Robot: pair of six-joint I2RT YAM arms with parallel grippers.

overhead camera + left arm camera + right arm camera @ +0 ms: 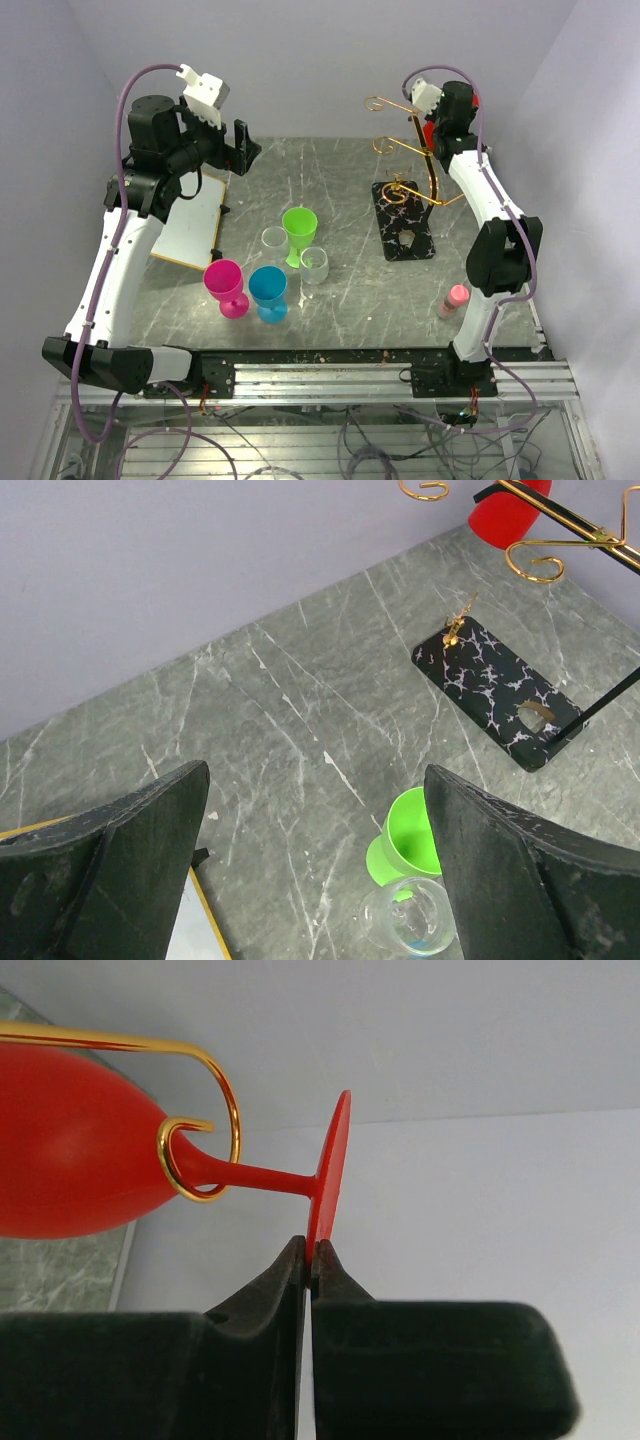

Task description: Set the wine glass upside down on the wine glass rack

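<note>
The red wine glass (70, 1150) hangs at the gold wire wine glass rack (432, 180), its stem passing through a curled gold hook (232, 1110). My right gripper (311, 1250) is shut on the edge of the glass's flat foot (330, 1175). From above, only a bit of the red glass (430, 132) shows behind the right gripper (440, 110), high at the back right. The rack's black marbled base (403, 222) lies on the table below. My left gripper (243, 145) is raised at the back left, open and holding nothing. In its wrist view the left gripper (315, 780) looks down on the green glass, a clear glass and the rack's base.
Green (299, 232), pink (226, 285) and blue (268, 291) glasses stand mid-table with two clear ones (274, 239) (314, 263). A white board with a wooden edge (192, 222) lies at the left. A small pink bottle (455, 298) stands by the right arm.
</note>
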